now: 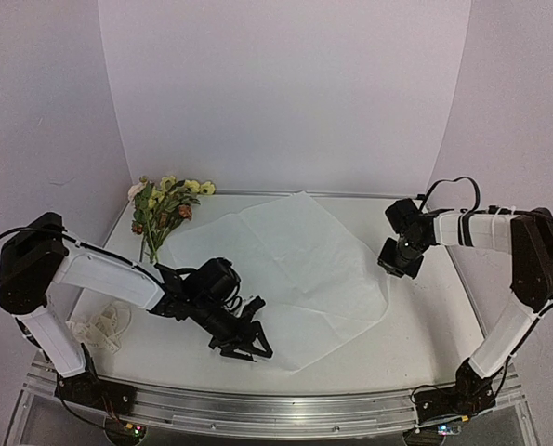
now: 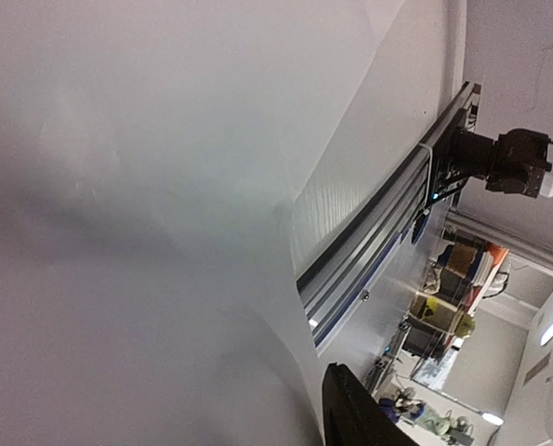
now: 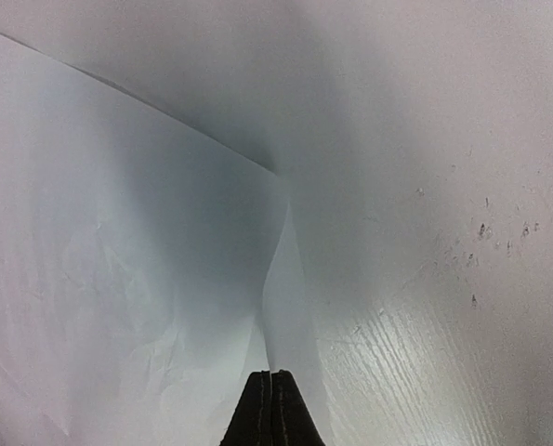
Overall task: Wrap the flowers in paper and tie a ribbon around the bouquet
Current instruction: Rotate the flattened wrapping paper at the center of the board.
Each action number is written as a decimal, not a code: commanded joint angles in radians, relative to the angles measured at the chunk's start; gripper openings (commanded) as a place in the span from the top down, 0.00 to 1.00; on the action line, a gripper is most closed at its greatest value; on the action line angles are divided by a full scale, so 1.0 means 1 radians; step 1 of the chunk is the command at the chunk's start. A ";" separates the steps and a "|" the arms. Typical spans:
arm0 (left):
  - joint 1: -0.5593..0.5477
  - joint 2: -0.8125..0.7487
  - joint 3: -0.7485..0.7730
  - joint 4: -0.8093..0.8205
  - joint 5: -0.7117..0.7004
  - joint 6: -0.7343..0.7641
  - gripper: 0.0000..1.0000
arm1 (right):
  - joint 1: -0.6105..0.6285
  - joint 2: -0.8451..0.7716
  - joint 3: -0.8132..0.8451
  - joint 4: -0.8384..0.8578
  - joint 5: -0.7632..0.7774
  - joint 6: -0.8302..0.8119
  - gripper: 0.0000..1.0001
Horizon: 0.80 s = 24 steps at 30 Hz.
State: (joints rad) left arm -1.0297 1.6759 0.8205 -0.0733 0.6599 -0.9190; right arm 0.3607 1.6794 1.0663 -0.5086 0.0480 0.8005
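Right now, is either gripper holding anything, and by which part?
The right gripper is shut on the paper, pinching a raised fold at its right-hand edge. The left gripper appears open at the paper's near-left edge, holding nothing.

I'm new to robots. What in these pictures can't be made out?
Ribbon: any print on it, too small in the top view.
Left gripper: open or shut; top view too dark, left wrist view shows one finger, cut by the bottom edge.
Right gripper: top view hides its tips beneath its body, over the paper.
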 commanded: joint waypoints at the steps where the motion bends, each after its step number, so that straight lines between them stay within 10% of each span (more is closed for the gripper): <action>1: 0.002 -0.094 0.055 -0.039 -0.007 0.061 0.45 | -0.038 0.026 0.057 -0.082 0.042 -0.108 1.00; 12: 0.082 -0.295 0.018 -0.202 -0.120 0.099 0.28 | -0.091 0.040 0.125 -0.140 0.140 -0.328 1.00; 24: 0.541 -0.359 0.024 -0.383 -0.380 0.221 0.31 | -0.154 0.116 0.269 -0.175 0.212 -0.492 1.00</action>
State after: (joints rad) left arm -0.5954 1.3308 0.8154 -0.3819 0.4183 -0.7787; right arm 0.2429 1.7545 1.2689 -0.6544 0.2066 0.3811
